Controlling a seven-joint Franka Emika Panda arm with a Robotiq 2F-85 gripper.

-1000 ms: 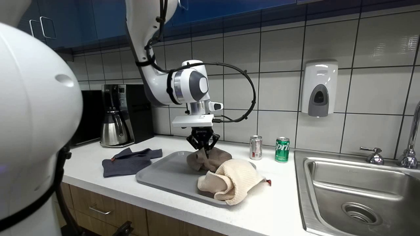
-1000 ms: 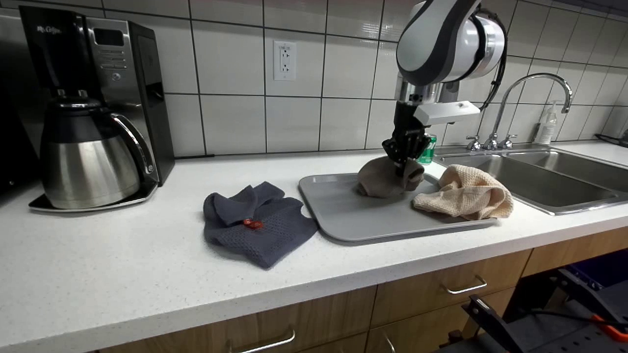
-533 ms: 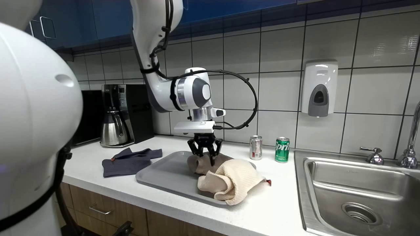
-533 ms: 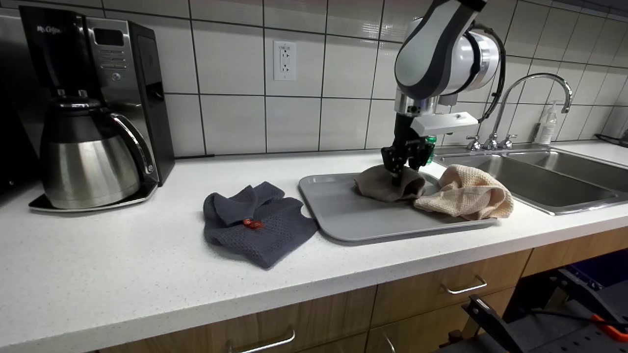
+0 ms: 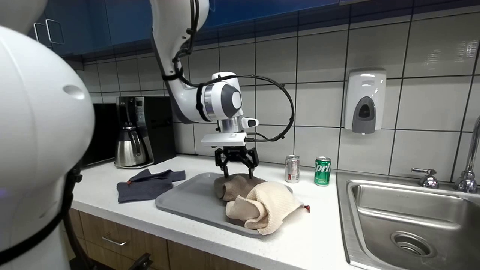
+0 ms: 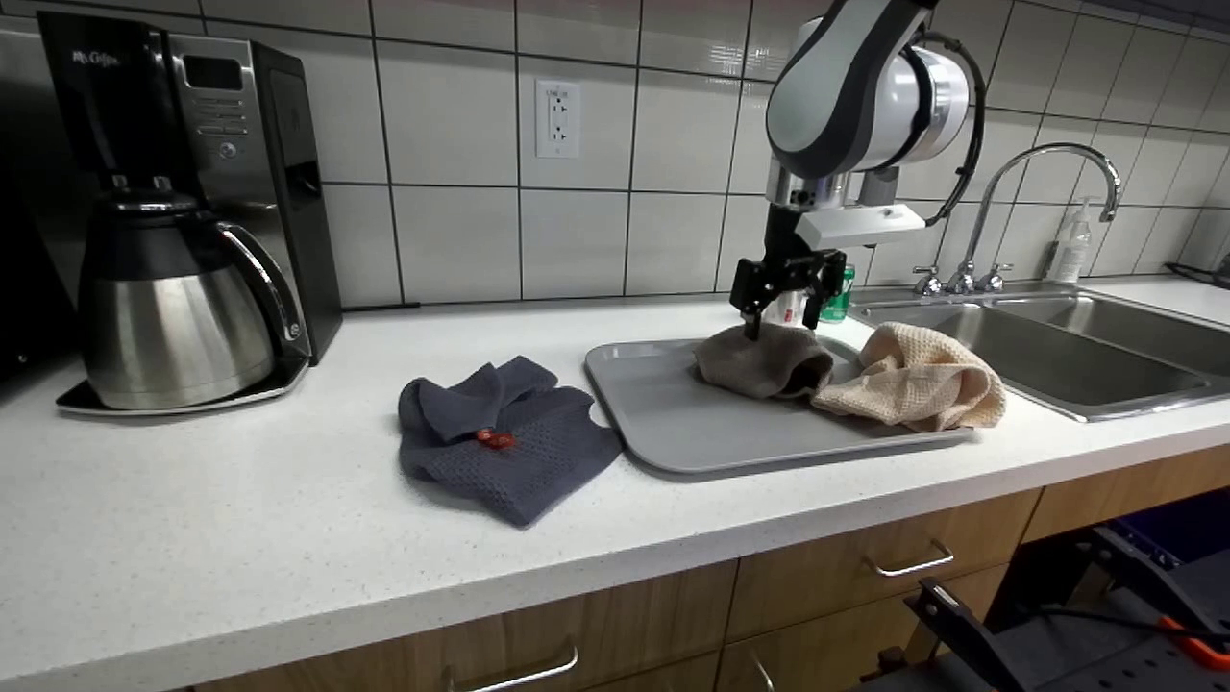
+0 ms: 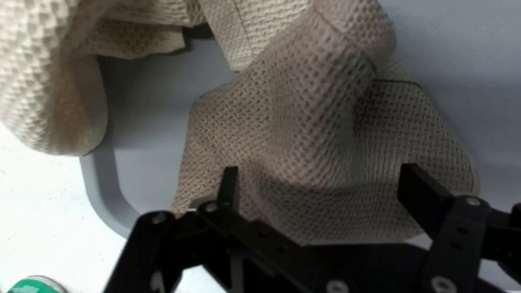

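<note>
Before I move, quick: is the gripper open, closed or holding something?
Gripper: open, holding nothing, jaws spread over the brown cloth.

The arm (image 5: 185,99) holds its tool (image 5: 238,174) pointing down, 2 fingers (image 7: 423,193) spread wide.

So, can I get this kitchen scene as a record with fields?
Main actor: black two-fingered gripper, open, holding nothing
Directly below: crumpled brown textured cloth; contact unclear
Under that: grey rectangular tray
Also on tray: crumpled cream cloth, overhanging its edge
Beside tray: rumpled dark blue-grey cloth on white counter
Upright on counter: silver metal can, green metal can
</note>
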